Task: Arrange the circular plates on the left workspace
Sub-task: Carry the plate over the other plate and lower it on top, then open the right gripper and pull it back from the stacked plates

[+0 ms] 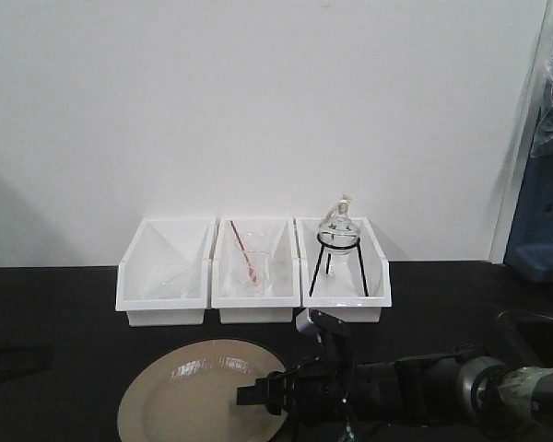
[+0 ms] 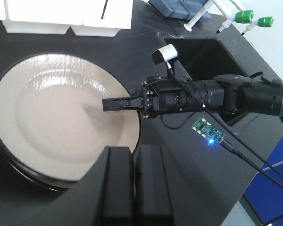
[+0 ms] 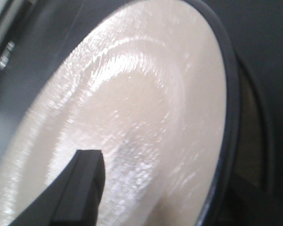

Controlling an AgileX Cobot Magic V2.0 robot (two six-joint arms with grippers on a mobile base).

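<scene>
Circular plates (image 2: 52,108) sit stacked face up, right pincer (image 2: 108,104) open over the top one's rim.

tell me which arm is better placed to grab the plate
right: the right gripper sits over the plate rim, one finger across the tan face, right where a grasp would go. the left gripper hangs above the near edge, jaws together.

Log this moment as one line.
right gripper: finger over plate rim, grasp unclear | left gripper: shut, empty, by plate edge | white bins: behind plate
</scene>
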